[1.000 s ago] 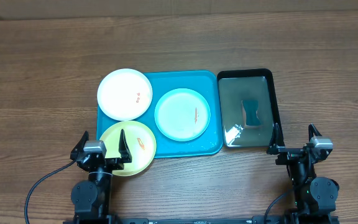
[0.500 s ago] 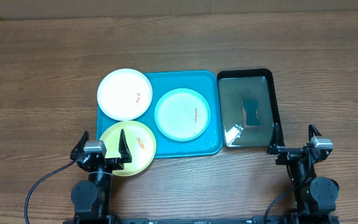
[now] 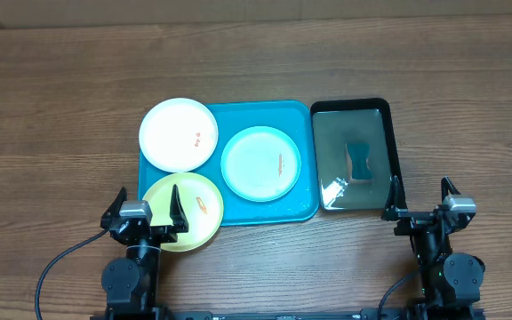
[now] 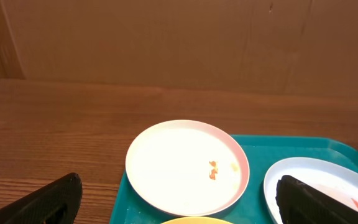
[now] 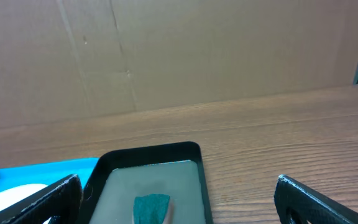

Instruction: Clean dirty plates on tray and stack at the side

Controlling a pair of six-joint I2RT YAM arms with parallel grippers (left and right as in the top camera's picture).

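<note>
As both hover at the near desk (image 3: 60, 89) edge | left tool (image 3: 147, 200) jaws wide, empty | right tool (image 3: 420, 191) jaws wide, empty | white plate (image 3: 178, 134), cyan plate (image 3: 260, 164), yellow-green plate (image 3: 194, 218) lie unstacked on teal tray (image 3: 300, 116), each smeared orange

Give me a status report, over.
Left end effector, right end effector open, empty. White plate, cyan plate, yellow-green plate smeared, on teal tray, unstacked. Nothing blocking.

Wood-grain worktop (image 3: 60, 107) — matt; smooth plastic plates (image 3: 178, 133) on a teal plastic tray (image 3: 302, 160); black tray (image 3: 352, 153) — glossy, reflective.
</note>
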